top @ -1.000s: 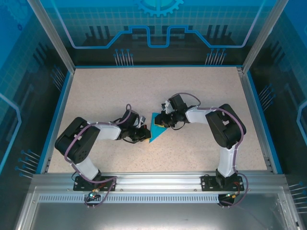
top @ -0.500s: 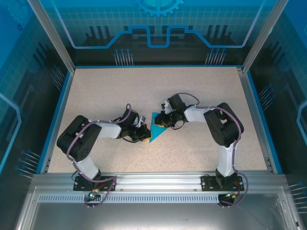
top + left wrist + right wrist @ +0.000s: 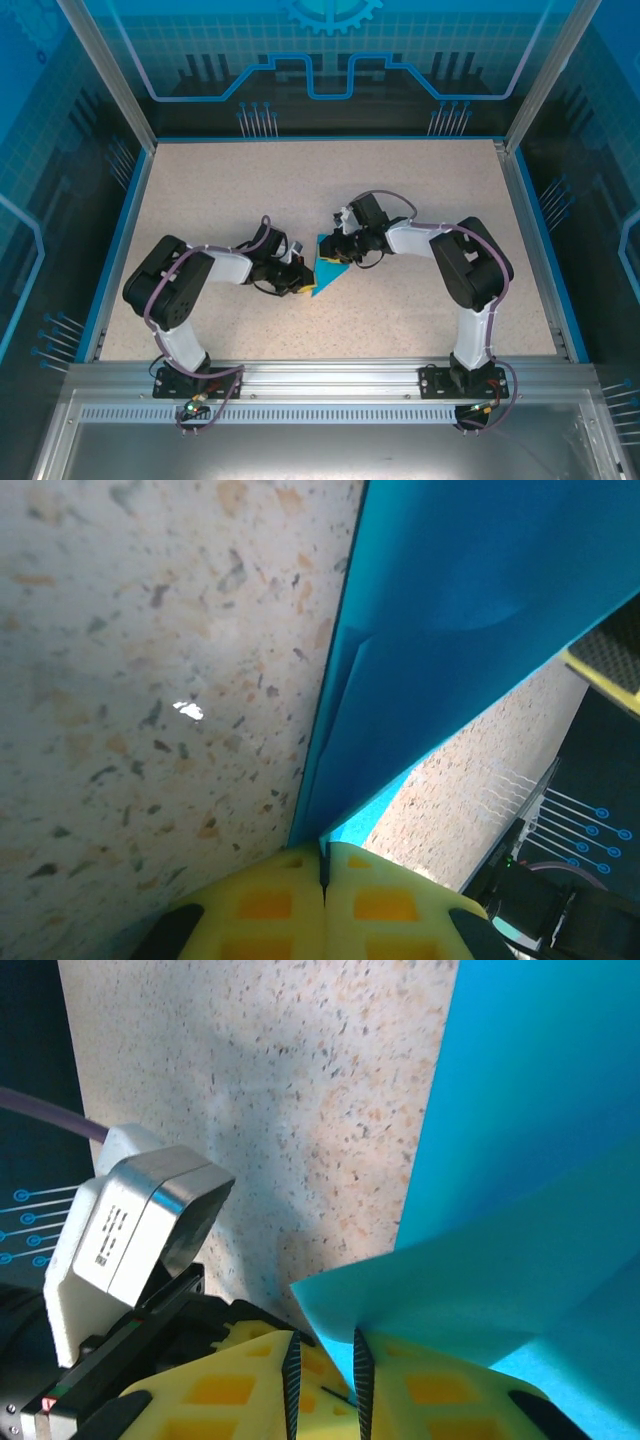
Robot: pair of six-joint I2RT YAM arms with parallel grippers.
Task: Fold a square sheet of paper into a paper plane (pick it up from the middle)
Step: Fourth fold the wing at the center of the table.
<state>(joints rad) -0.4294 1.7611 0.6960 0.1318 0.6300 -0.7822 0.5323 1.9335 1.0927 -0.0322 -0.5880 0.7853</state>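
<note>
While the top view shows the cyan paper (image 3: 326,270) mid-table between both arms, folding looks underway. Left wrist: left hand (image 3: 323,872) pinches its lower edge shut. Right wrist: right hand (image 3: 325,1358) is part open at a raised flap, which probably needs laying over and creasing next.

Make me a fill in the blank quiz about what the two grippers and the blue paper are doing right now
1. The left gripper has its jaws pressed fully ____ on an edge of the square sheet of paper.
2. The colour of the paper is ____.
3. The pads of the right gripper are coloured ____.
4. The paper lies on a speckled ____.

Missing words: shut; blue; yellow; table
</note>
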